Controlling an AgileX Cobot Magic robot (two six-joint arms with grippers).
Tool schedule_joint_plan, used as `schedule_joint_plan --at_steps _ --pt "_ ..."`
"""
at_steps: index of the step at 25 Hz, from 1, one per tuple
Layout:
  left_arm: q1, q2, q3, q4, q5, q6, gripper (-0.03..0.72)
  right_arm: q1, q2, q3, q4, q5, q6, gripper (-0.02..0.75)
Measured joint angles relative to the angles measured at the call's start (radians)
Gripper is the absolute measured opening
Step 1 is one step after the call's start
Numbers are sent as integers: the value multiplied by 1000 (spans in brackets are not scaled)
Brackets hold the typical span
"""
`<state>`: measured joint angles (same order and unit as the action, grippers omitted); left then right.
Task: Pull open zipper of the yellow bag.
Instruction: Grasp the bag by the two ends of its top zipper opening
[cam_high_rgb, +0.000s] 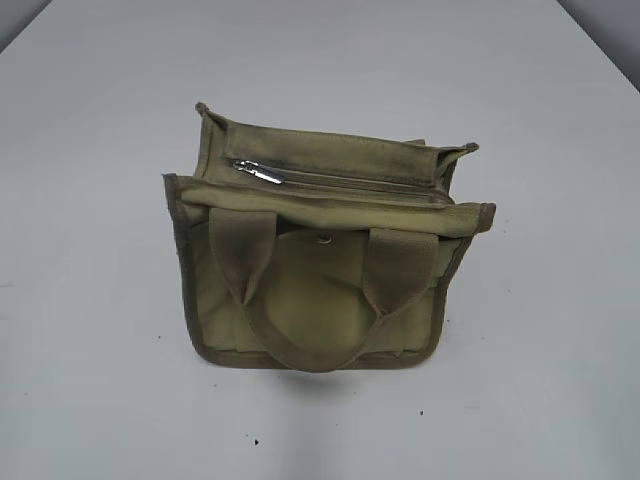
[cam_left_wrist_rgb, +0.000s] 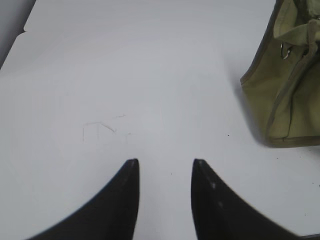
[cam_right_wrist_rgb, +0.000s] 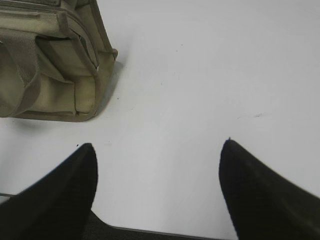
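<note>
The bag (cam_high_rgb: 325, 260) stands upright at the middle of the white table (cam_high_rgb: 90, 380), its top face tilted toward the exterior camera. The zipper (cam_high_rgb: 345, 183) runs across that top from about 9 o'clock to 3 o'clock and looks closed along its length; its silver pull tab (cam_high_rgb: 258, 172) lies at the 9 o'clock end. 2 loop handles (cam_high_rgb: 300, 300) hang down the near face, and a small metal snap (cam_high_rgb: 324, 238) sits between them just under the top edge.

Neither arm shows in the exterior view. In the left wrist view the left gripper (cam_left_wrist_rgb: 164, 167) hovers over bare table with a narrow gap between its fingers, holding nothing; the bag lies at 2 o'clock, well apart. In the right wrist view the right gripper (cam_right_wrist_rgb: 159, 152) stands wide and empty over the table, the bag at 10 o'clock, apart from the fingers (cam_right_wrist_rgb: 75, 175).
</note>
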<state>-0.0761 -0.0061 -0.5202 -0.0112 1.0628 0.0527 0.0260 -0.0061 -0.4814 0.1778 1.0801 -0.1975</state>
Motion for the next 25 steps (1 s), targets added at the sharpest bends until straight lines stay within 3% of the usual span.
schedule_joint_plan --at_steps 25 --pt "0 0 0 0 0 0 275 0 0 0 0 0 0 585"
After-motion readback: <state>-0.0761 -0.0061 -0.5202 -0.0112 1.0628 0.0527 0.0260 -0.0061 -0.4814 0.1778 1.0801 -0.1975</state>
